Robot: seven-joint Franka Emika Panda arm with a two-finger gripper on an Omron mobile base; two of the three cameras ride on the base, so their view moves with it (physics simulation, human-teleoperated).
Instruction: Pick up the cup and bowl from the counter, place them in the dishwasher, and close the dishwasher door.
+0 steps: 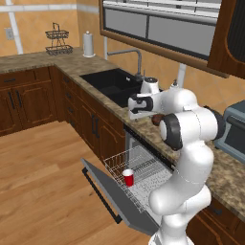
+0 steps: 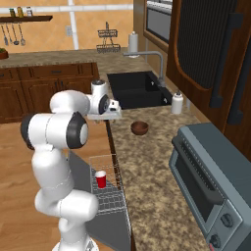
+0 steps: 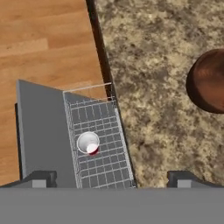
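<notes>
One of two: the small red tapered plastic cup (image 1: 128,177) with its white inside already stands upright in the white wire rack (image 1: 139,174), pulled out over the dropped flat grey dishwasher door (image 1: 107,191).
Left to do: the small round dark brown wood-like bowl (image 2: 139,128) sits on the brown speckled granite worktop (image 2: 147,171), beside the black sink (image 2: 135,88); it must go into the rack, then the door shut.
Claw: the two-finger claw (image 3: 111,177) hangs above the worktop edge, jaws spread wide, holding nothing; the bowl lies off to one side of it, apart.
Surface: the grey toaster oven (image 2: 215,176) stands further along the worktop.
Room: dark wooden cabinets (image 1: 28,98), light wooden floor (image 1: 43,191), orange walls.
</notes>
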